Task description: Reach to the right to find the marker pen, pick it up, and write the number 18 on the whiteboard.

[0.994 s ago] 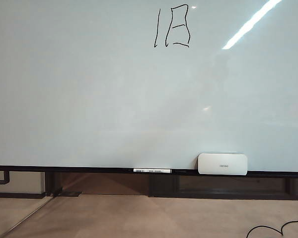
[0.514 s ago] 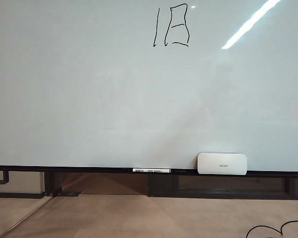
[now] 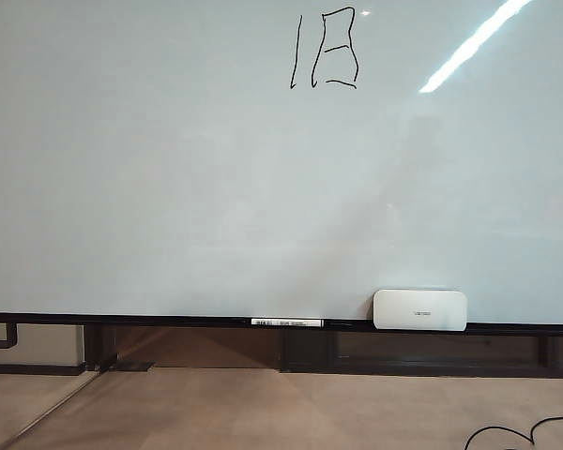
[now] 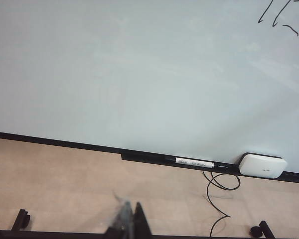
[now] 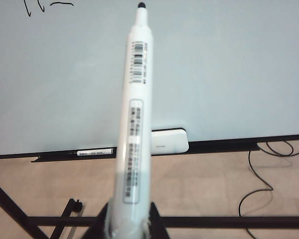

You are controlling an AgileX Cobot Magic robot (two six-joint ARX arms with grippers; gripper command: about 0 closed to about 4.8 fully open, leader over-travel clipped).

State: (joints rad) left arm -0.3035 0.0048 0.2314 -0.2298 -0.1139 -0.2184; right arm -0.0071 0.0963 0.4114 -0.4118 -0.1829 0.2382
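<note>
**Pen in the right pincer, tip aimed at the board, 18 already up**

My right gripper (image 5: 130, 222) is pinched on the lower end of the marker pen (image 5: 134, 124). The pen's long axis runs straight away from the pincer toward the whiteboard (image 3: 169, 187), dark tip leading. In the right wrist view the tip sits off to one side of the written strokes, not on them. I cannot tell whether it touches the glossy surface, but neither arm appears in the exterior view, so I judge both are well back from the board.

The number 18 (image 3: 325, 50) stands high on the board near the middle, a slanted 1 and a boxy 8, so I read the writing as done.

My left gripper (image 4: 130, 225) hangs low facing the board. Only blurred dark fingertips show at the frame edge, so I cannot tell whether they are spread or pressed together, and I see nothing between them.

A spare marker (image 3: 287, 322) lies flat along the bottom rail, with the eraser (image 3: 420, 309) just beside it toward the right arm's side. Any further move with the pen belongs to the right arm, and I'd expect it to keep that axis square to the board
</note>
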